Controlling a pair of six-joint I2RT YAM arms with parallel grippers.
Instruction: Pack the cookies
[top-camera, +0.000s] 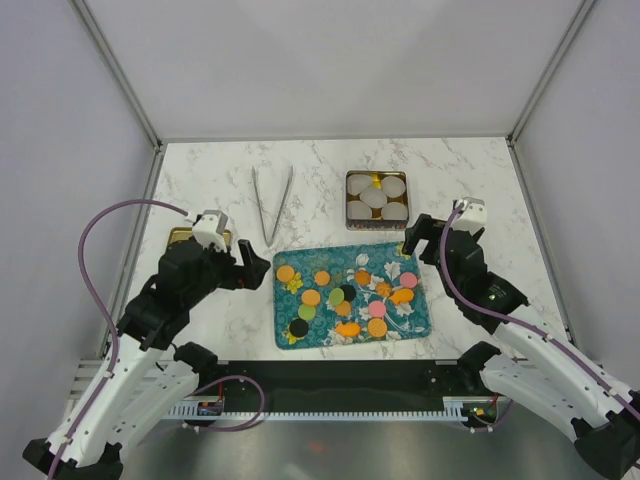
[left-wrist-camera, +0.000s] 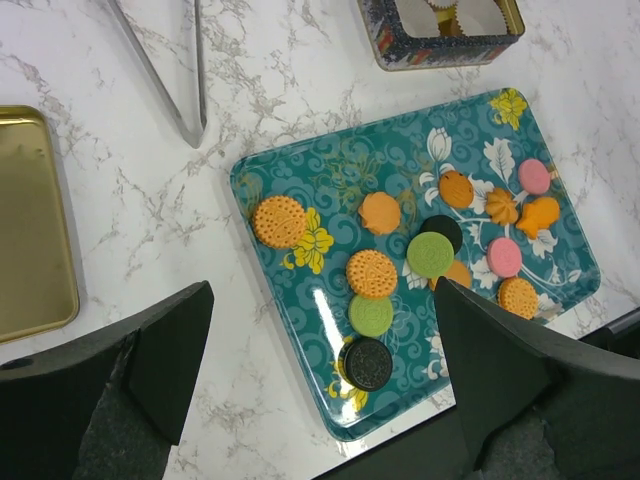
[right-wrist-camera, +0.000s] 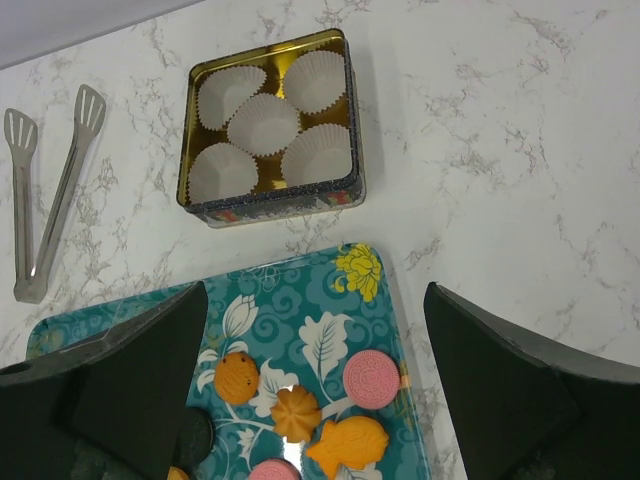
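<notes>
Left gripper (left-wrist-camera: 322, 300) hangs above the marble just left of the teal floral tray (left-wrist-camera: 300, 190), jaws spread wide and holding nothing. Right gripper (right-wrist-camera: 315, 295) is likewise parted and empty, poised over the tray's far-right corner, just short of the square tin (right-wrist-camera: 270, 205).

Findings:
- All the cookies (left-wrist-camera: 372, 272) lie flat on the tray in a loose scatter of orange, pink, green and black. A few overlap near the middle. None is in the tin.
- The tin stands just beyond the tray's far edge. It holds five white paper cups (right-wrist-camera: 263, 123), all empty. Judged: the cups are set out to take the cookies, so packing has not begun.
- Metal tongs (left-wrist-camera: 192, 120) lie on the marble table (top-camera: 200, 180), left of the tin and apart from both grippers. Judged: they are laid out as the picking tool, since flat discs give bare fingers little edge to pinch.
- A gold lid (left-wrist-camera: 30, 220) lies on the table left of the tray, partly under the left arm. Judged: it is set aside to keep the tin open.

Assessment: each arm covers its own side of the tray, and the right sits nearer the tin.
</notes>
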